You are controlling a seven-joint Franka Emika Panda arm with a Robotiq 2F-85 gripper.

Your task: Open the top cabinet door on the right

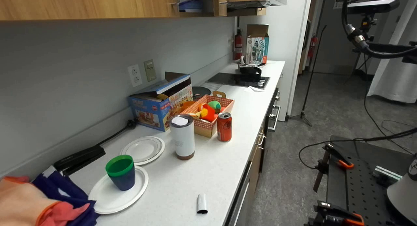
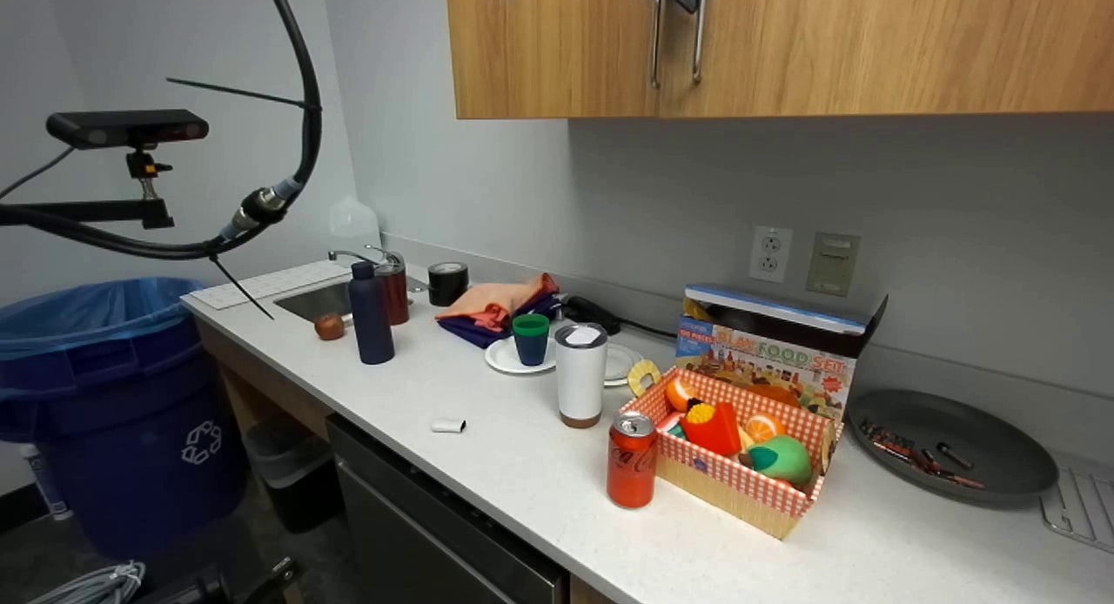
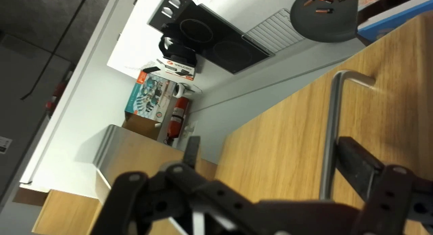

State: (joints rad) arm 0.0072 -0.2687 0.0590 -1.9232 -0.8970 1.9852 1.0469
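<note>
A white counter (image 2: 540, 465) runs along a grey wall (image 2: 661, 204), and above it, in an exterior view, hangs the wood-grain top cabinet door (image 2: 905, 47). In the wrist view the gripper (image 3: 269, 143) is spread wide, holding nothing; the door's silver handle (image 3: 333, 123) shows between its fingers (image 3: 358, 164), just beside one (whether touching, I cannot tell).

The white counter (image 2: 522, 465) carries a red can (image 2: 632, 465), a basket (image 2: 718, 495) and a tumbler (image 2: 580, 378) (white too, mostly).
</note>
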